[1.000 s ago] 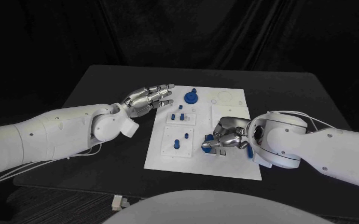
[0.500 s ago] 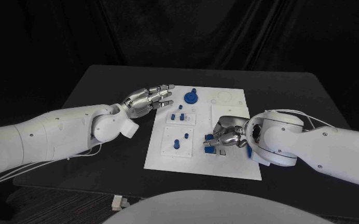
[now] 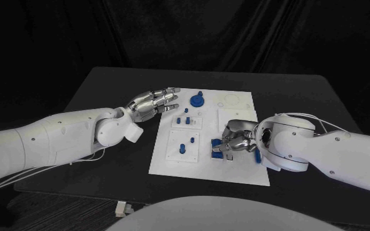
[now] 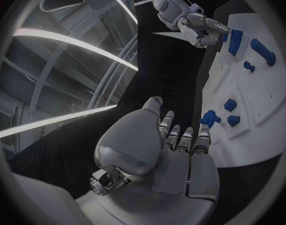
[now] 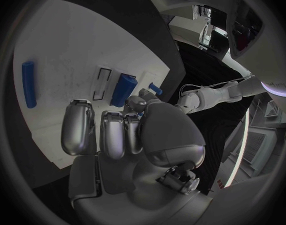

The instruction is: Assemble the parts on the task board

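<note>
The white task board [image 3: 174, 159] lies mid-table. My right hand [image 3: 237, 141] rests low over its right half, fingers curled down onto a blue block [image 3: 218, 149]. In the right wrist view that blue block [image 5: 124, 89] sits beside an empty slot [image 5: 102, 82], with my closed fingertips at its near end. My left hand [image 3: 154, 102] hovers at the board's left edge, fingers stretched out and apart, holding nothing. A round blue part [image 3: 197, 101] and small blue pegs [image 3: 185, 118] stand on the board.
A long blue bar [image 5: 28, 83] lies flat on the board on the far side of my right hand from the block. Another blue peg [image 3: 182, 148] sits in the lower left panel. Black table [image 3: 108, 89] surrounds the board.
My right hand has shifted slightly on the board, and more of the blue block shows beside its fingers. The left hand has stayed where it was.
</note>
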`<state>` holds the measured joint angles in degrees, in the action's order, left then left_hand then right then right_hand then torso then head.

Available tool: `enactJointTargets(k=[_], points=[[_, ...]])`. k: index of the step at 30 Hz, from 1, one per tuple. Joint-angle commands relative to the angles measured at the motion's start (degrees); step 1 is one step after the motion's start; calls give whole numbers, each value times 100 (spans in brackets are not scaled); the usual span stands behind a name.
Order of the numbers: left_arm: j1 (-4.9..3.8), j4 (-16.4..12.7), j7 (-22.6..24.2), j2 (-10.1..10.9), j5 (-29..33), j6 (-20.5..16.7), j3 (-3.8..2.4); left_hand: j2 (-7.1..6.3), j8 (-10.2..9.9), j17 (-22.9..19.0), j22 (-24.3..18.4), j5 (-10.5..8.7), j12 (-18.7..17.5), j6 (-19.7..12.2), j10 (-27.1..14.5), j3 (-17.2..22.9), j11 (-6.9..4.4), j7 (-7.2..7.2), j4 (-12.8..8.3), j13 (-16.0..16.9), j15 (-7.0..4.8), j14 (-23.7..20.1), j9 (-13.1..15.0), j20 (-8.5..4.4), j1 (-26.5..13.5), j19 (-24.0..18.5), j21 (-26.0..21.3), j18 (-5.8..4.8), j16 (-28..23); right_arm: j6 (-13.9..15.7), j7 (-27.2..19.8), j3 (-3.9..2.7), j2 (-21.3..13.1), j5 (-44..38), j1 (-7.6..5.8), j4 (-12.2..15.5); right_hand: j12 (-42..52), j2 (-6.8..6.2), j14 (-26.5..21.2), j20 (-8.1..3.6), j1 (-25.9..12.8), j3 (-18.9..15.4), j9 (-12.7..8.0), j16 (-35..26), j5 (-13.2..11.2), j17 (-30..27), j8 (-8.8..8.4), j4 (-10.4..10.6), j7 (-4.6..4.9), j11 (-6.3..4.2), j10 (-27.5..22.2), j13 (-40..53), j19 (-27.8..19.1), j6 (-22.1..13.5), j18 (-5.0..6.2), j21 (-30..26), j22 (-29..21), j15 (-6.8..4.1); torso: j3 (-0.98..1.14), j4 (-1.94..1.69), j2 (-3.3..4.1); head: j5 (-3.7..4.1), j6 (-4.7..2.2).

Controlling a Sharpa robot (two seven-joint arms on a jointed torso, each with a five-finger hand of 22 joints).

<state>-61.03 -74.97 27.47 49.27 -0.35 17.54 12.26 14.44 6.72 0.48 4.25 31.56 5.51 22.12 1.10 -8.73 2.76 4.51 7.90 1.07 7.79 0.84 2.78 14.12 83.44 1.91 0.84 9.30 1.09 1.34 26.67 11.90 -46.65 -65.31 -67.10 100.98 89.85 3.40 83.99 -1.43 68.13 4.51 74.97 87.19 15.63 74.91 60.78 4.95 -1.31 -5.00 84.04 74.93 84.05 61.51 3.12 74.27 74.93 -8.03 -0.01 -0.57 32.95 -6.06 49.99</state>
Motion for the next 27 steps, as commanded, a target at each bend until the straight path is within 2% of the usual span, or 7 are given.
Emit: enactJointTargets(k=[1, 16, 18, 19, 20, 24, 27], points=[[11, -4, 40, -10, 22, 94, -5, 63, 24, 7, 5, 36, 31, 13, -1, 42, 29, 34, -4, 8, 45, 8, 8, 34, 4, 13, 24, 95, 30, -25, -27, -2, -26, -57, 13, 26, 15, -16, 489, -30, 1, -21, 407, 16, -132, 912, -51, -13, -25, -32, 596, 1507, 103, -30, 31, 46, 1054, -23, 0, 1, 0, -3, 1], [24, -9, 50, 12, 22, 106, -5, 67, 27, 8, 7, 37, 35, 16, 0, 49, 31, 37, -6, 9, 49, 11, 8, 35, 6, 15, 25, 95, 35, 127, -313, -1, -341, -591, 12, 144, 15, -229, 487, -9, 13, -167, 351, 13, -780, 903, -312, -82, 1, -7, 596, 1507, 116, -203, 19, 108, 1069, -1, 0, 1, 0, -17, 1], [27, -10, 56, 19, 22, 102, -5, 71, 31, 11, 8, 37, 43, 22, 2, 57, 35, 40, -9, 10, 59, 16, 9, 39, 8, 16, 25, 94, 42, 285, -368, -1, -486, -699, 10, 190, 15, -191, 482, -5, 13, -169, 154, 2, -793, 878, -814, -56, 10, -1, 596, 1507, 119, -624, 17, 121, 1072, 4, 0, 0, -1, -39, 1], [27, -10, 57, 24, 22, 99, -5, 71, 31, 11, 8, 37, 43, 22, 2, 57, 35, 40, -9, 10, 59, 16, 9, 39, 8, 16, 25, 94, 42, 326, -375, -1, -551, -726, 4, 214, 15, -131, 476, 10, -19, -159, -378, -12, -754, 846, -1895, 25, 43, 25, 596, 1507, 120, -1388, 14, 124, 1072, 14, 0, 0, -1, -44, 1], [28, -12, 58, 30, 22, 94, -5, 70, 32, 11, 8, 37, 44, 22, 2, 58, 36, 40, -10, 10, 60, 16, 9, 39, 8, 17, 25, 94, 42, 369, -372, -1, -637, -740, -15, 249, 15, -109, 471, 56, -39, -169, -1212, -30, -628, 805, -2683, 187, 139, 67, 596, 1507, 134, -1175, 5, 168, 1084, 96, 0, 0, -1, -51, 1], [29, -10, 55, 51, 22, 78, -5, 67, 38, 12, 14, 34, 53, 31, 6, 61, 40, 44, -13, 12, 66, 19, 10, 42, 7, 21, 28, 93, 46, 383, -265, -1, -895, -654, -170, 341, 15, -112, 468, 157, -133, -189, -2670, -39, -340, 771, -3873, 472, 280, 233, 596, 1507, 152, -714, -6, 233, 1099, 194, 0, 2, -2, -19, 1], [30, -3, 52, 55, 22, 67, -5, 67, 38, 12, 14, 34, 53, 31, 6, 61, 40, 44, -13, 12, 66, 19, 10, 42, 7, 21, 28, 93, 46, -8, 92, -1, -1095, -572, -363, 393, 15, -111, 466, 192, -142, -168, -3323, -37, -213, 765, -4380, 539, 341, 268, 596, 1507, 162, -474, -14, 277, 1110, 225, 0, 4, -2, 39, 1]])
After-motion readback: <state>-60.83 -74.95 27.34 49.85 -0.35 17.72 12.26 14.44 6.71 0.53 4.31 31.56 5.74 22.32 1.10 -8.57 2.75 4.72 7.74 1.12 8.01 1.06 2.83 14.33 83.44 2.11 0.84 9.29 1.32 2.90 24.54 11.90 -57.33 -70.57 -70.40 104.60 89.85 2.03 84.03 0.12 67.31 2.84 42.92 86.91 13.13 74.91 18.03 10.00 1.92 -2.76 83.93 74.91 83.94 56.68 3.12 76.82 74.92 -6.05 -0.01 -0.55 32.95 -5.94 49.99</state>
